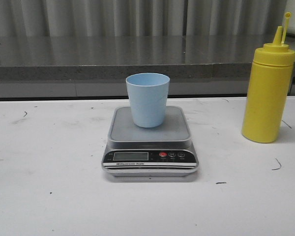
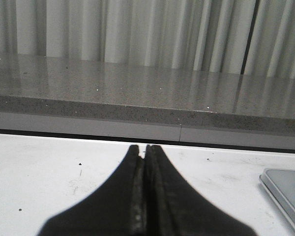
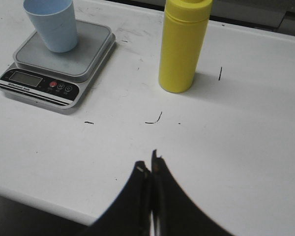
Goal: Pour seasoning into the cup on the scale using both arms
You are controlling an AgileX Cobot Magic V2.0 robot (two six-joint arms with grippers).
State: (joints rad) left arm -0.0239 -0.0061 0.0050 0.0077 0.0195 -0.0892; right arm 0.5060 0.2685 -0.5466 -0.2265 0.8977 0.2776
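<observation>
The light blue cup (image 1: pixel 147 100) stands upright on the steel platform of the silver scale (image 1: pixel 150 147) at the table's middle. The yellow squeeze bottle (image 1: pixel 268 91) stands upright to the right of the scale, cap off its nozzle and hanging by its tether. In the right wrist view the cup (image 3: pixel 51 24), the scale (image 3: pixel 64 61) and the bottle (image 3: pixel 183 44) show ahead of my right gripper (image 3: pixel 148 163), which is shut and empty near the table's front edge. My left gripper (image 2: pixel 142 148) is shut and empty over bare table; a corner of the scale (image 2: pixel 285 189) shows beside it.
A grey speckled ledge (image 1: pixel 88 59) runs along the back of the white table (image 1: pixel 49 196), with pale curtains behind it. Small dark marks dot the tabletop. Neither arm shows in the front view.
</observation>
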